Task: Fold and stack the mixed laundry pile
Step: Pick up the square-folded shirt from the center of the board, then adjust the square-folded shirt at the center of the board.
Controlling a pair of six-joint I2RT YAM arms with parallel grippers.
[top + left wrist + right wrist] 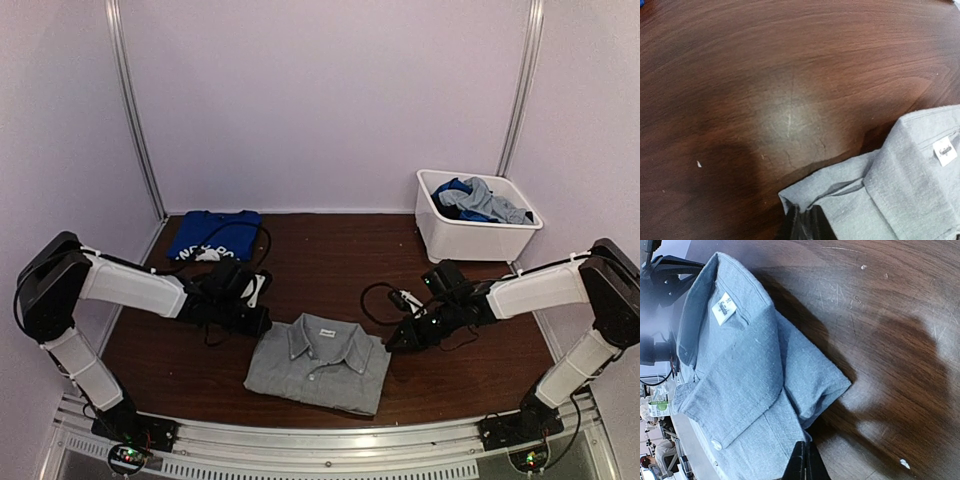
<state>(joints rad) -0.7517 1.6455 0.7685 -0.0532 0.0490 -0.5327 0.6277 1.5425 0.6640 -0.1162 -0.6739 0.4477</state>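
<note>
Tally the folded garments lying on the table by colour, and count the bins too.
Folded light-grey collared cloth shirt: 1
Folded royal-blue cloth garment with white print: 1
White rectangular plastic bin: 1
Total: 3

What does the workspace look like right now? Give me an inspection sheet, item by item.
Surface: dark wood table, scuffed, a few pale specks.
Job's things: folded grey shirt near centre; folded blue shirt back left; blue and grey garments unfolded in the white bin.
Clutter: nothing seen.
Grippers: left gripper at the grey shirt's left collar corner, state unclear; right gripper shut at its right edge.
Cables: black loops stick out from both wrists.
Surroundings: plain white walls, metal poles.
</note>
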